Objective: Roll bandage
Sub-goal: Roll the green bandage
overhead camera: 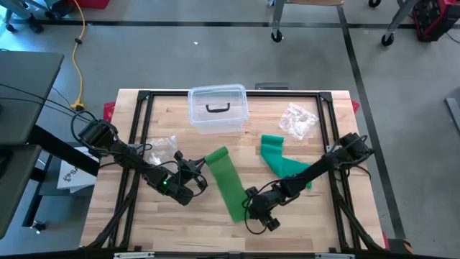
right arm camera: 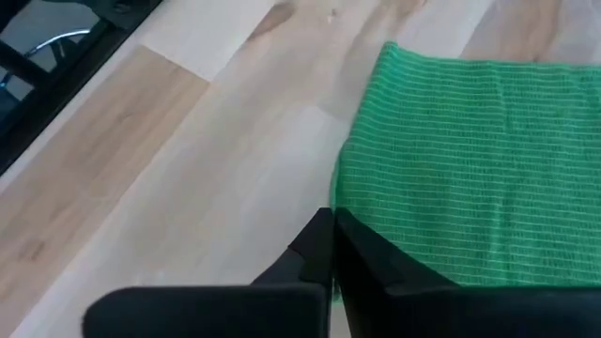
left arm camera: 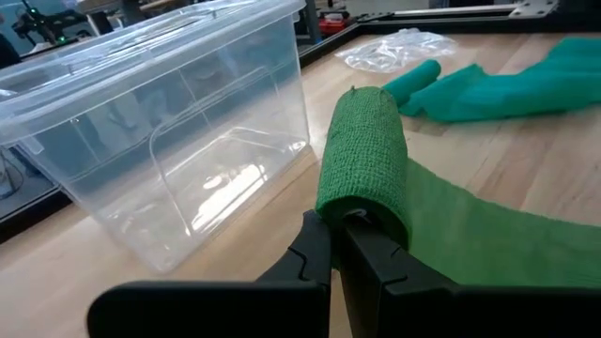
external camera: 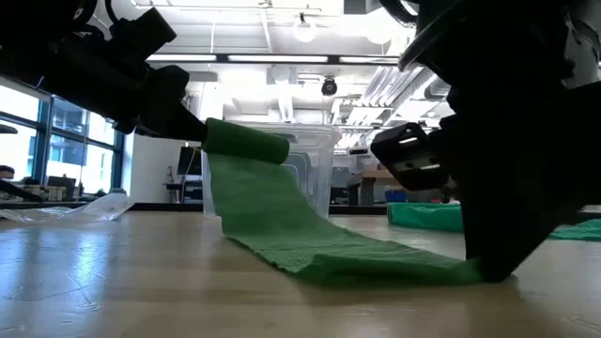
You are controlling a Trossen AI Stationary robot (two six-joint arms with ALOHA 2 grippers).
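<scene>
On the left of the desk, the left gripper has its fingers pinched shut on the end of the rolled part of the green bandage, holding that roll lifted off the wood, just beside the clear plastic box. From the roll the unrolled strip runs down to the desk and across it toward the front. Further right, the right gripper stands at the strip's far end, fingers closed; in its wrist view the tips lie right at the edge of the fabric, seemingly pressing it down rather than gripping it, though I cannot tell for certain. To the right of that lies a second, teal bandage, loose and apart from both arms, with a crumpled clear wrapper behind it.

Judging by this, the rolling is under way, with much of the strip still to wind. The next move likely calls for letting go of the roll while the right gripper leaves the tail.
</scene>
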